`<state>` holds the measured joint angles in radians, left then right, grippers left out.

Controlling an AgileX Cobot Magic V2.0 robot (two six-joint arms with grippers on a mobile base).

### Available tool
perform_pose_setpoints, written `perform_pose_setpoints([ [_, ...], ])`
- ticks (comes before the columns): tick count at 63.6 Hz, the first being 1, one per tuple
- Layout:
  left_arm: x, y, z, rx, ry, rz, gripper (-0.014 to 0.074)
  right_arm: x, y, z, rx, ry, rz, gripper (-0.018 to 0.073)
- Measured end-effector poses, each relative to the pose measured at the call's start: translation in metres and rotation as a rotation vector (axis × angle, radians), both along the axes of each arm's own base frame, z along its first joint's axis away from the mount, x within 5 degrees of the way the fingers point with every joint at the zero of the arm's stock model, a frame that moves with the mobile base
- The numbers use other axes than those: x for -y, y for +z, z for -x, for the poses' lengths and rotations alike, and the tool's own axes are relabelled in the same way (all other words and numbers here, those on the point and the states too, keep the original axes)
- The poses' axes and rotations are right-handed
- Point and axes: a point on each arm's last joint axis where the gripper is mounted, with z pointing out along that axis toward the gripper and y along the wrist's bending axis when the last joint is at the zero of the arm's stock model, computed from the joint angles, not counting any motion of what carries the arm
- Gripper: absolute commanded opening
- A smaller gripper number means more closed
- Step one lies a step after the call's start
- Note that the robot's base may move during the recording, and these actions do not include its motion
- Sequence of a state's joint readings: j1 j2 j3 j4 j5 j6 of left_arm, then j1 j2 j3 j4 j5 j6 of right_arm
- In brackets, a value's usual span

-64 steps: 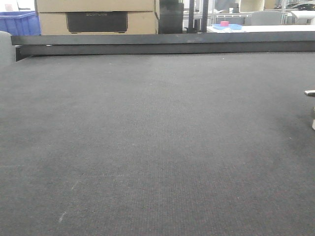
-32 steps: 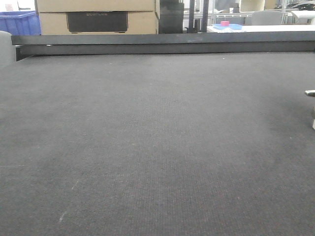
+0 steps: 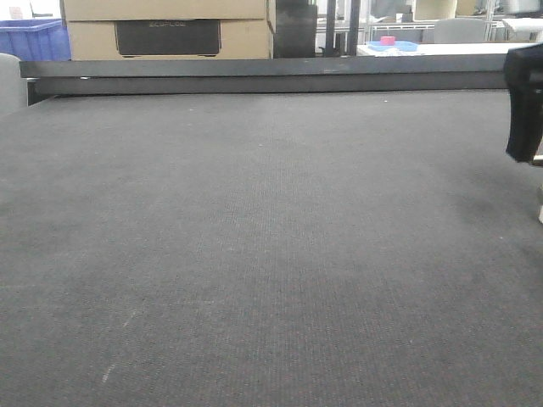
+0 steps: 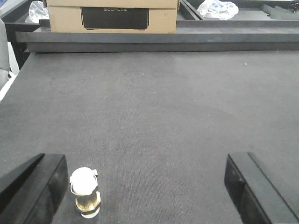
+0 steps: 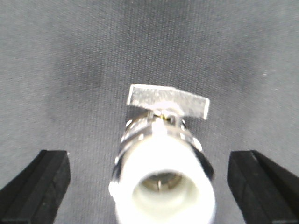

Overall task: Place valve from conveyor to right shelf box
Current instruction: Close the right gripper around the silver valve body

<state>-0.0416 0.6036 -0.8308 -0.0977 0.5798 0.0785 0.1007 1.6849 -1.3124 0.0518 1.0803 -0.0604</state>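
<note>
Right gripper (image 5: pixel 149 179): spread wide, low over the belt, and holding nothing.
Right fingers (image 5: pixel 44 184): two black pads at the lower corners of the right wrist view, each well clear of what lies between them.
Valve (image 5: pixel 163 163): sits between the right gripper's pads, about midway and touching neither. A round white open end faces the camera, and the shiny metal body runs away from it. A flat grey handle lies crosswise on the far end. It rests on the belt.
Conveyor (image 5: pixel 70 70): dark grey woven belt under and all round the right gripper.
Right arm (image 3: pixel 524 102): in the front view, a dark shape at the right edge, hanging above the belt. A pale sliver shows just below it, cut off by the edge.
Left gripper (image 4: pixel 145 186): also spread wide and holding nothing, with bare belt across most of its gap.
Left fingers (image 4: pixel 39 186): black pads at the lower corners of the left wrist view.
White-capped brass piece (image 4: pixel 85 192): stands upright on the belt just inside the pad on the left of that view. Whether they touch, and whether this is the same valve, cannot be told.
Rail (image 4: pixel 159 39): black bar across the belt's far edge, well ahead of both grippers.
Cardboard box (image 4: pixel 112 16): beyond the rail, with a dark panel on its face.
Blue crate (image 3: pixel 34 38): beyond the rail, to the far left.
</note>
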Motion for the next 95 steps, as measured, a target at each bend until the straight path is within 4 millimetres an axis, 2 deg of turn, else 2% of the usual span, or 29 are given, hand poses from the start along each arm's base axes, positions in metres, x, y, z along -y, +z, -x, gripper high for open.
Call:
perform_pose_setpoints([
  [10, 0.0, -0.002, 0.001, -0.026, -0.002, -0.002, 0.058, 0.0, -0.012, -0.005, -0.035, 0.001, 0.006, 0.0568],
  [21, 0.0, -0.003, 0.001, -0.031, -0.003, -0.002, 0.058, 0.0, -0.017, -0.007, -0.04, 0.001, 0.01, 0.0568],
  [26, 0.0, -0.003, 0.001, -0.031, -0.003, -0.002, 0.058, 0.001, -0.017, -0.008, -0.037, 0.004, 0.019, 0.0525],
  [32, 0.0, -0.003, 0.001, -0.031, -0.003, -0.002, 0.058, 0.002, -0.017, -0.008, -0.036, 0.006, 0.032, 0.0399],
  [49, 0.0, -0.003, 0.001, -0.034, -0.003, -0.002, 0.058, 0.002, -0.017, -0.008, -0.035, 0.008, 0.039, -0.0167],
  [61, 0.0, -0.003, 0.001, -0.039, -0.004, -0.003, 0.058, 0.002, -0.016, -0.008, -0.028, 0.0, 0.036, -0.0158],
  [66, 0.0, -0.005, 0.001, -0.053, -0.005, -0.004, 0.058, 0.002, -0.009, -0.007, 0.008, -0.014, 0.03, -0.0158],
  [71, 0.0, -0.006, 0.002, -0.074, -0.007, -0.005, 0.058, 0.003, 0.006, -0.002, 0.063, -0.021, 0.023, -0.0158],
  [81, 0.0, -0.005, -0.005, -0.142, -0.001, 0.003, 0.058, 0.005, 0.05, 0.019, 0.206, -0.028, 0.003, -0.0158],
  [87, -0.003, -0.001, -0.019, -0.211, 0.027, -0.005, 0.058, 0.006, 0.071, 0.033, 0.269, -0.029, -0.004, -0.0158],
  [95, -0.011, 0.011, -0.045, -0.328, 0.076, -0.045, 0.058, 0.007, 0.085, 0.045, 0.301, -0.029, -0.008, -0.0158],
])
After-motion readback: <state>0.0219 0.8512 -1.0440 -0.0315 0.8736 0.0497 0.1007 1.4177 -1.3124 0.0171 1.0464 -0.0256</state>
